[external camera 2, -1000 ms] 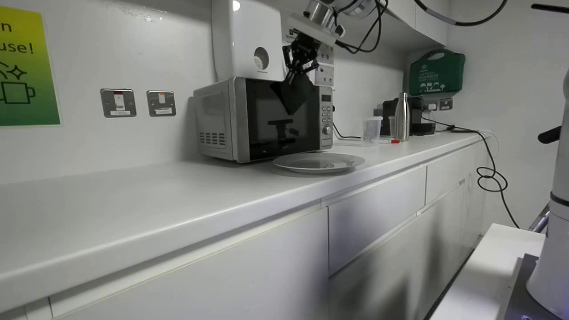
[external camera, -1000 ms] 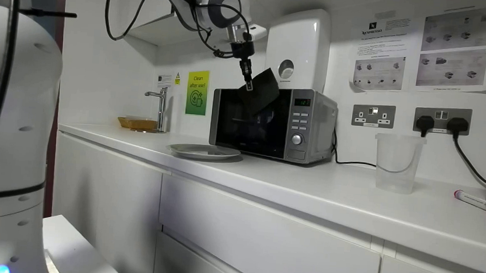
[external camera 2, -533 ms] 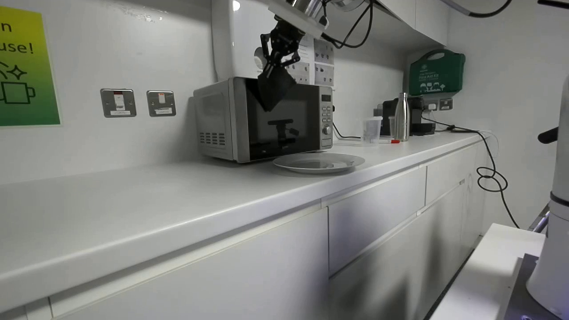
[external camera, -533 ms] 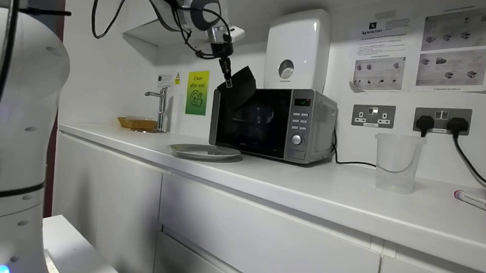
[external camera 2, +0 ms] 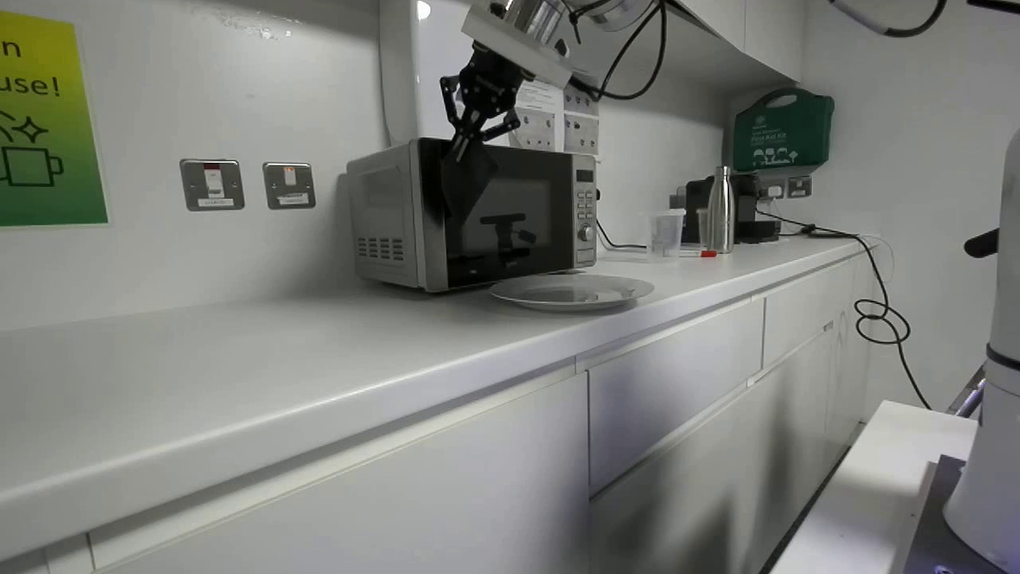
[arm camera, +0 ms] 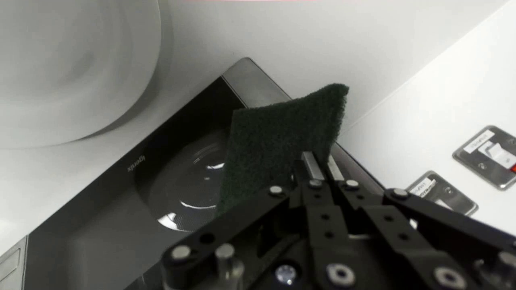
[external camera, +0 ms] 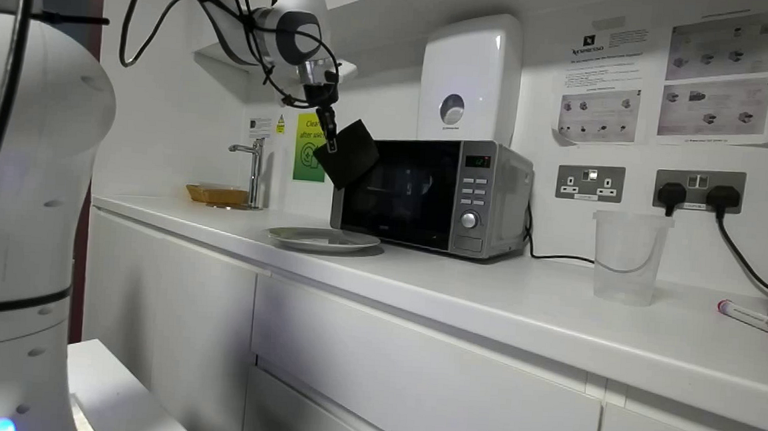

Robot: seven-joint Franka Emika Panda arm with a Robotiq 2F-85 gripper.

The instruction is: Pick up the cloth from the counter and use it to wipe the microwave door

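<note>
The cloth (external camera: 349,157) hangs tilted above the worktop (external camera: 500,286), in front of the left end of the microwave door (external camera: 404,195). The end effector (arm camera: 321,164), nearly closed, pinches the cloth.

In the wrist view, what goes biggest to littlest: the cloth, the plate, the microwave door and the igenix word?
1. Microwave door and plate: unsure which, as the picture's edge cuts off both.
2. Cloth
3. igenix word
</note>
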